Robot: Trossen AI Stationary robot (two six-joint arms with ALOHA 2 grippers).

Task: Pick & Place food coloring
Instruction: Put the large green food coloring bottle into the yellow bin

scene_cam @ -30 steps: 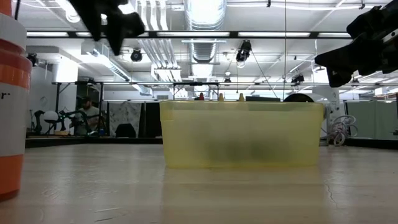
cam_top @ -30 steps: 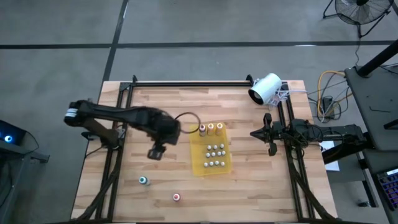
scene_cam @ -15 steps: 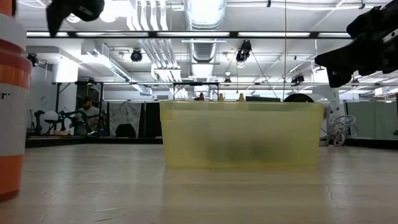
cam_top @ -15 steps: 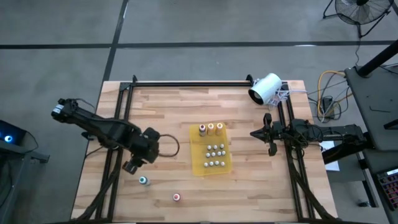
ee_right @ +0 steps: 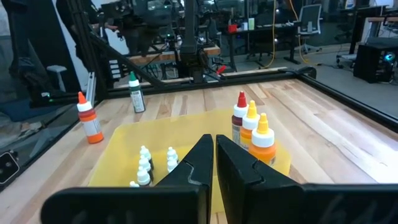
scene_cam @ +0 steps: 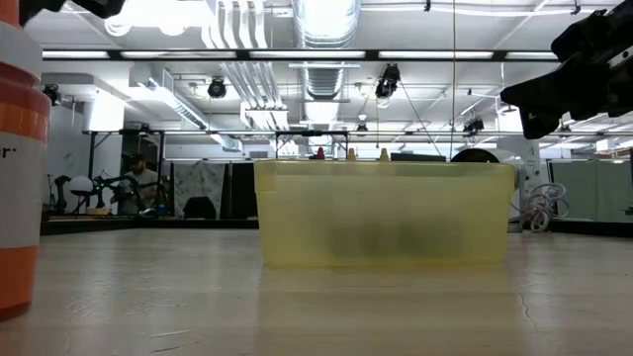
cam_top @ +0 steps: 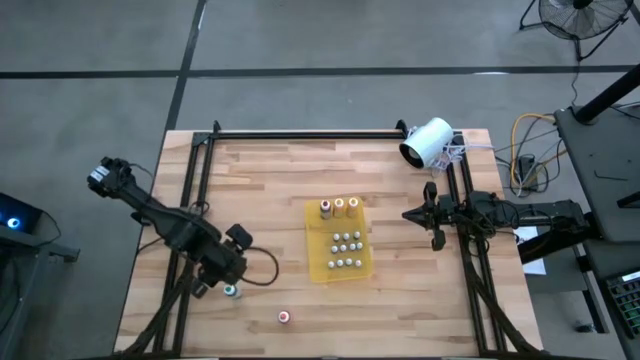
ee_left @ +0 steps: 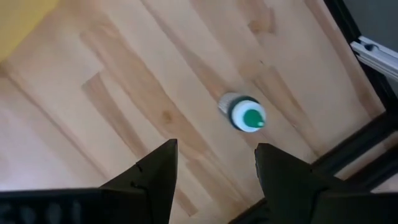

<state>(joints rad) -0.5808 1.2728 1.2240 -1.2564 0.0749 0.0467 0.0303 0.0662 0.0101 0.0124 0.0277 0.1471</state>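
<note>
A teal-topped food coloring bottle point(ee_left: 247, 116) stands upright on the wood near the table's near left corner point(cam_top: 231, 291). My left gripper point(ee_left: 214, 169) hangs above it, pointing down, open, with the bottle just beyond its fingertips and nothing between them point(cam_top: 222, 279). An orange-topped bottle point(cam_top: 284, 317) stands alone by the near edge. The yellow tray point(cam_top: 322, 262) in the middle holds three taller bottles point(ee_right: 250, 124) and several small whitish ones point(ee_right: 146, 165). My right gripper point(ee_right: 214, 155) waits shut at the right side point(cam_top: 432, 215).
A white cylinder-shaped device point(cam_top: 427, 142) lies at the far right corner. Black frame rails point(cam_top: 190, 180) run along the left, far and right sides of the table. A dark cable loop point(cam_top: 268, 268) trails beside my left gripper. Bare wood lies left of the tray.
My left gripper has swung from beside the tray's far left corner toward the table's near left, ending above the teal-topped bottle. It rolled about as it went and stayed open. No bottle has moved.
</note>
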